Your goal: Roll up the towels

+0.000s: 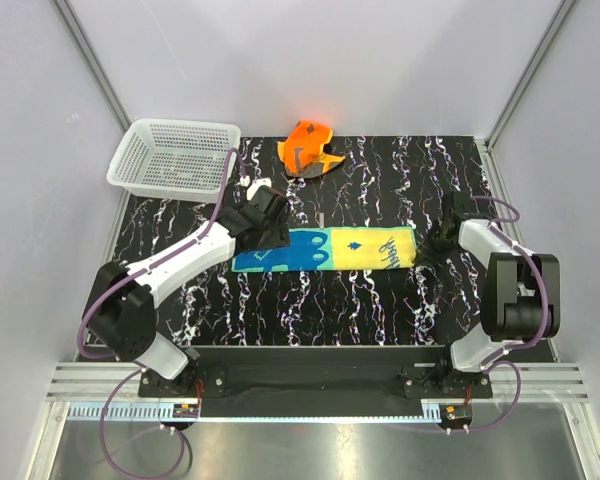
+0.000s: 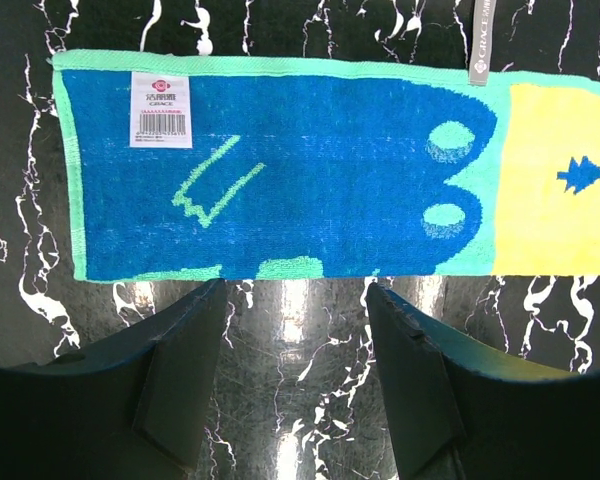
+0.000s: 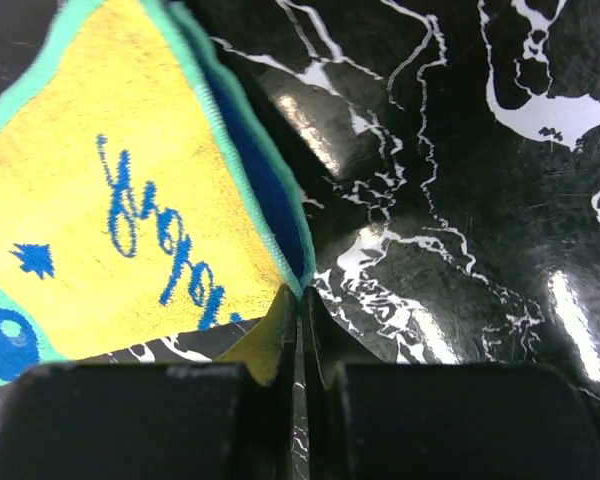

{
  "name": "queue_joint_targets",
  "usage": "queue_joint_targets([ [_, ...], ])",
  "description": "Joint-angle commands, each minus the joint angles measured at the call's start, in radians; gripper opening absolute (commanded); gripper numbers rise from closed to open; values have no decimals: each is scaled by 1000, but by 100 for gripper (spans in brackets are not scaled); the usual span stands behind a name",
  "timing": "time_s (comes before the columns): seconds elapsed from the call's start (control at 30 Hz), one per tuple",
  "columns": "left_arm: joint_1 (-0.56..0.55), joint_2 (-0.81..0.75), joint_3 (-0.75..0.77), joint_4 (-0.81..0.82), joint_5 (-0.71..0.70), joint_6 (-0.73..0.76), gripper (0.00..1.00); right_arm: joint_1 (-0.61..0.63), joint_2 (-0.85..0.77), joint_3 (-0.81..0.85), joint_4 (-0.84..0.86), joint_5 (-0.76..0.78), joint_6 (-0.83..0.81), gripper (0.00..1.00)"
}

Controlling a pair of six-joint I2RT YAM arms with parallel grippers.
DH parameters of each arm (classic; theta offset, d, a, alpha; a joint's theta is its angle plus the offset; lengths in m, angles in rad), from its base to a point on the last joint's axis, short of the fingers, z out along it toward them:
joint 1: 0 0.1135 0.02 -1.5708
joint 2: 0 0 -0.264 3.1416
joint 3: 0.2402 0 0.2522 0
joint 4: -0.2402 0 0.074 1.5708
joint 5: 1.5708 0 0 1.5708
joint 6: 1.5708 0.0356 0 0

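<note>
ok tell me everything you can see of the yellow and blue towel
The yellow and blue towel is a terry strip lying flat on the black marbled table. Its left end is blue with teal edging and a white barcode label; its right end is yellow with blue lettering. The right gripper is shut on a yellow-end corner; the open left gripper hangs beside the blue end.

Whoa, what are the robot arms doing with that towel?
Two robot arms are getting ready to roll towels. The right gripper is pinched shut on a corner of the yellow and blue towel, which lies flat on the black table. The left gripper hangs open just beside the towel's blue end, holding nothing. The orange towel sits crumpled at the far edge, near a white basket. Nothing is rolled yet.
</note>
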Motion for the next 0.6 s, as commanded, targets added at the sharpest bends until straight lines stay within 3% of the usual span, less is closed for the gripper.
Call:
queue_joint_targets([
  [0.0,-10,0,3,42,-26,-2,63,47,-52,81,-82,95,-44,0],
  [0.33,-14,-12,-58,95,-12,2,63,300,-11,207,-274,363,-88,0],
  [0.57,-14,-17,-83,120,-12,2,63,450,72,303,-365,452,-110,0],
])
